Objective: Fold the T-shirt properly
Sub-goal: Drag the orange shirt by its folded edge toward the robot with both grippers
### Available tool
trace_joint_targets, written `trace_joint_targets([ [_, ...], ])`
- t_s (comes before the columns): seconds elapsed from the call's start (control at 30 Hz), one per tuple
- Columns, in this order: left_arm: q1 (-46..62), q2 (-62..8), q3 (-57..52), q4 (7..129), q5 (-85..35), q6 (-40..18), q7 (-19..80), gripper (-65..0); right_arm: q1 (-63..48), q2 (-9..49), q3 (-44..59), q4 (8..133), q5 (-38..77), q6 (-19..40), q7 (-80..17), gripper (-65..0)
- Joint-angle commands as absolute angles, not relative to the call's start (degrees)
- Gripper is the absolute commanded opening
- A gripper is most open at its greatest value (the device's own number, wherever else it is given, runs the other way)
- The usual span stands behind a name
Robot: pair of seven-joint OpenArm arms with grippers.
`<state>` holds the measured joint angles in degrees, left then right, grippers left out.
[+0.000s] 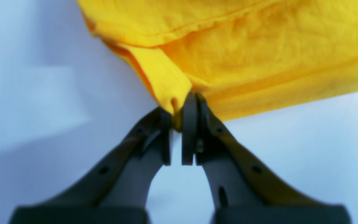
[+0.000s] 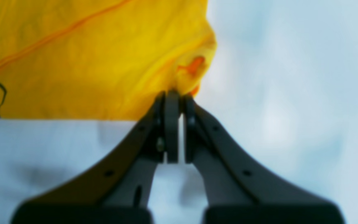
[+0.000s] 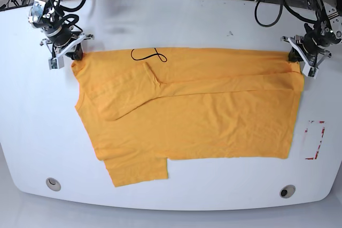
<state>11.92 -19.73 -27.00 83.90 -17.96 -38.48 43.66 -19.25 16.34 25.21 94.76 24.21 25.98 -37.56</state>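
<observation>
Probably a robotics lab, two cabled robot arms (image 3: 56,17), white table (image 3: 214,185), round metallic table fittings (image 3: 287,191)

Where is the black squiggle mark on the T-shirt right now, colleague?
In the base view, the squiggle mark lies along the shirt's top edge, nearer the right pincer.
</observation>
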Motion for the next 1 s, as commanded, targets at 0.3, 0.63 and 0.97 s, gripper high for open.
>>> trace_joint_targets([
  [0.3, 21.12, -22.16, -27.94, 91.92, -17.43, -38.99, 43.38, -65.0, -27.66, 16.15, 27.13, 101.69, 24.54, 26.22, -36.37, -65.0],
  [0.63, 27.51, -21.89, -28.47, 98.67, -17.27, -39.57, 43.92, -64.9, -33.26, 13.90, 30.02, 106.53, 24.39, 26.18, -37.41, -65.0],
  [0.97, 32.96, -21.26, -29.30, 102.49, -16.71, -40.00, 44.82, -64.8, -37.62, 12.34, 32.67, 110.28, 24.75, 26.48, -39.57, -64.8],
])
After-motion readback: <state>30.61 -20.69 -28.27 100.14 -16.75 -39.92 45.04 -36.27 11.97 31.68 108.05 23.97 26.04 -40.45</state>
